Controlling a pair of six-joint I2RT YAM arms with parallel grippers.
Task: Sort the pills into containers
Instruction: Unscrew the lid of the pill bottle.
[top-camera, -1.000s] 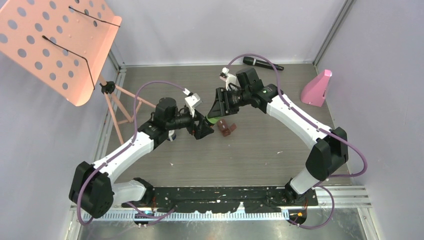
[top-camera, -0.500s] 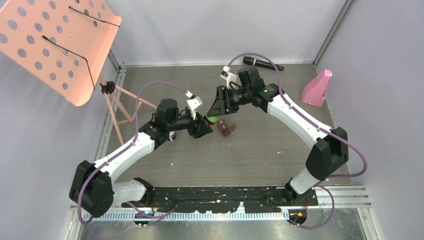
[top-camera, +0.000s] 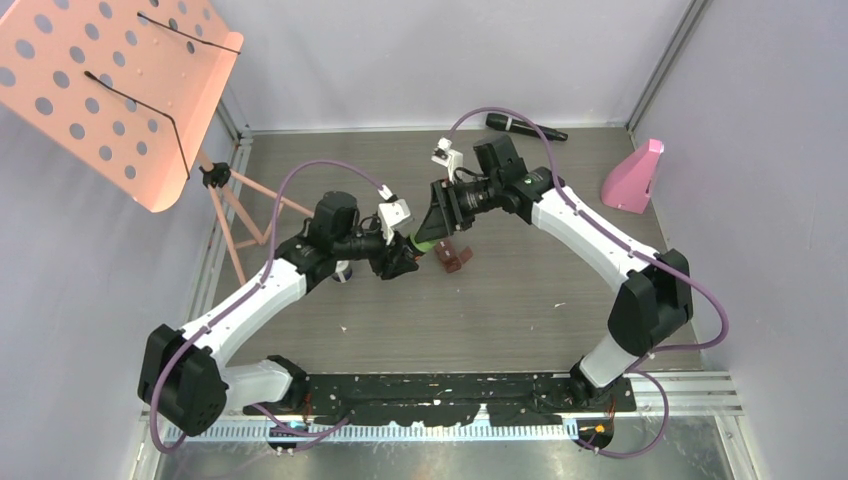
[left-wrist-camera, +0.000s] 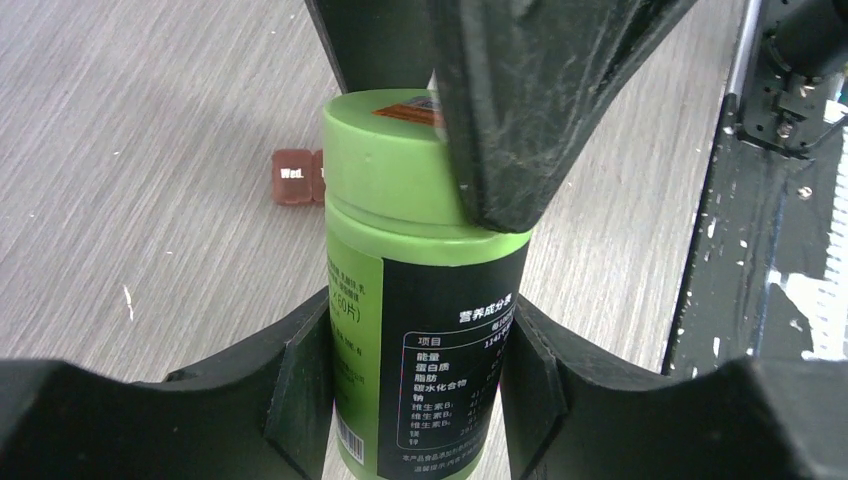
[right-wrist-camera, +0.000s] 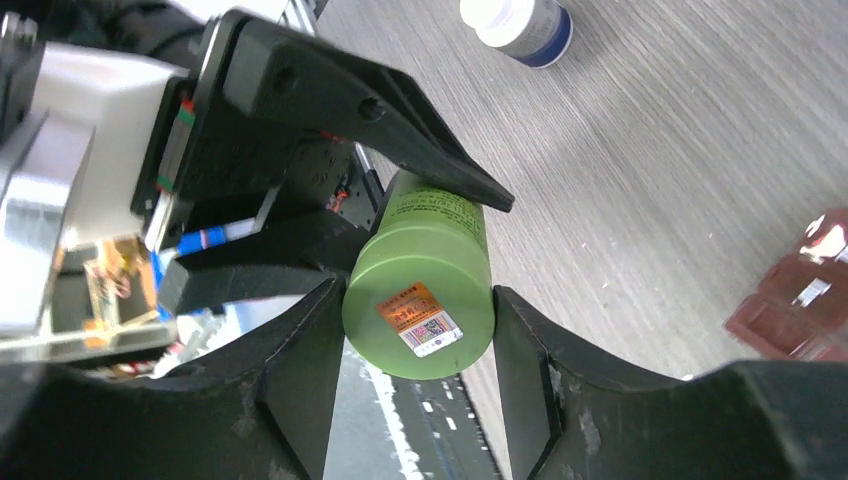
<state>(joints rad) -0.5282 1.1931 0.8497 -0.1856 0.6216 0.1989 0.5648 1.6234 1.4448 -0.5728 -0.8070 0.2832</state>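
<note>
Above the middle of the tabletop (top-camera: 520, 300), the two arms meet nose to nose over one green bottle (top-camera: 424, 241). The left gripper (left-wrist-camera: 418, 385) has its fingers pressed against both sides of the bottle's labelled body. The right gripper (right-wrist-camera: 412, 300) is closed around the green lid (right-wrist-camera: 420, 310), a finger on each flank. The bottle looks to be held between them, lying roughly along the line from one wrist to the other. It is fully clear of the wood.

Just beside it on the tabletop lies the small brown pill case (top-camera: 455, 258), one cell marked "Wed." in the left wrist view. A white-and-blue bottle (right-wrist-camera: 515, 25) stands farther off, near the left arm.

To my eye this is the uncapping step. The bottle seems to be rigid plastic, light, with a glossy label that could slip under twist. A hold low on the body, opposed by a hold square on the lid's rim, looks the right one. The lid is smooth and shallow, so a grip that creeps toward its top edge would likely skid off. Any pills inside are hidden.
</note>
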